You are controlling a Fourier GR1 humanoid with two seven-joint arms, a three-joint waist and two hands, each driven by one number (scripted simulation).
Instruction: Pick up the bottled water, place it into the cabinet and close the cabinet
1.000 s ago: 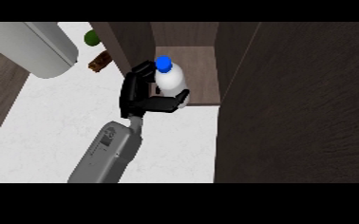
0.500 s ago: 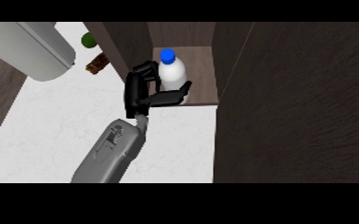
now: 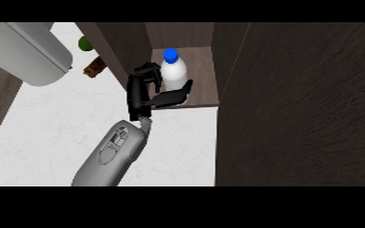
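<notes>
The bottled water point(image 3: 173, 72), white with a blue cap, stands upright on the floor of the open cabinet point(image 3: 202, 99), near its left wall. My left hand point(image 3: 140, 91) comes in from the lower left on its grey forearm. The palm is a little to the left of the bottle. Its fingers point(image 3: 147, 69) curl round the far left of the bottle and the thumb point(image 3: 175, 94) crosses in front of the bottle's base. The right hand shows nowhere in the head view.
The cabinet's dark door point(image 3: 299, 106) stands open and fills the right side. A large grey rounded object point(image 3: 35, 53) lies at the upper left. A green item point(image 3: 85, 42) and a brown one point(image 3: 94, 69) sit behind the cabinet's left wall. The white counter point(image 3: 50, 125) spreads at the lower left.
My left hand has carried the bottle further in, away from me, so that it now stands deeper inside the cabinet. The fingers remain round the bottle.
</notes>
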